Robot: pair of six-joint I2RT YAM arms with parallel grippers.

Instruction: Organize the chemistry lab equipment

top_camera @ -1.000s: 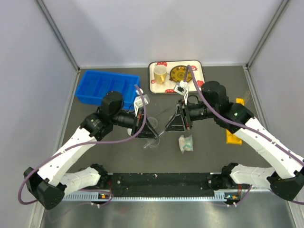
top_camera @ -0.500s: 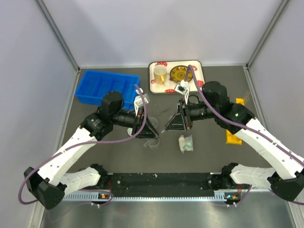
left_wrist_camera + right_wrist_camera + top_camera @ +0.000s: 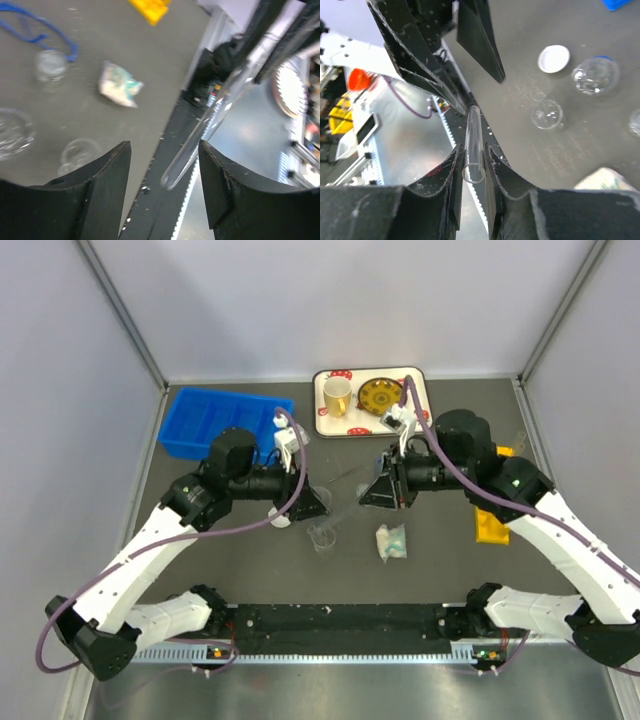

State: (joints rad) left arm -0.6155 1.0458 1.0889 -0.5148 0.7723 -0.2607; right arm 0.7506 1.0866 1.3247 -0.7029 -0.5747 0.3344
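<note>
The right gripper's (image 3: 472, 167) fingers were pinching a glass test tube (image 3: 473, 135) near its open mouth. The tube was tilted toward the left gripper (image 3: 164, 150), whose fingers stood spread, with the tube's rounded end showing between them and touching neither. Both hung over mid-table. Risk, as judged: the hold was narrow on smooth glass, so a misaligned handover or a knock from a left finger could lever the tube loose or crack it. Below lay a small beaker (image 3: 322, 536), a white cap (image 3: 554, 58) and a packet (image 3: 391, 541). Open surface lay toward the blue tray (image 3: 225, 420); the yellow rack (image 3: 490, 527) sat near the right wall, partly under the arm
</note>
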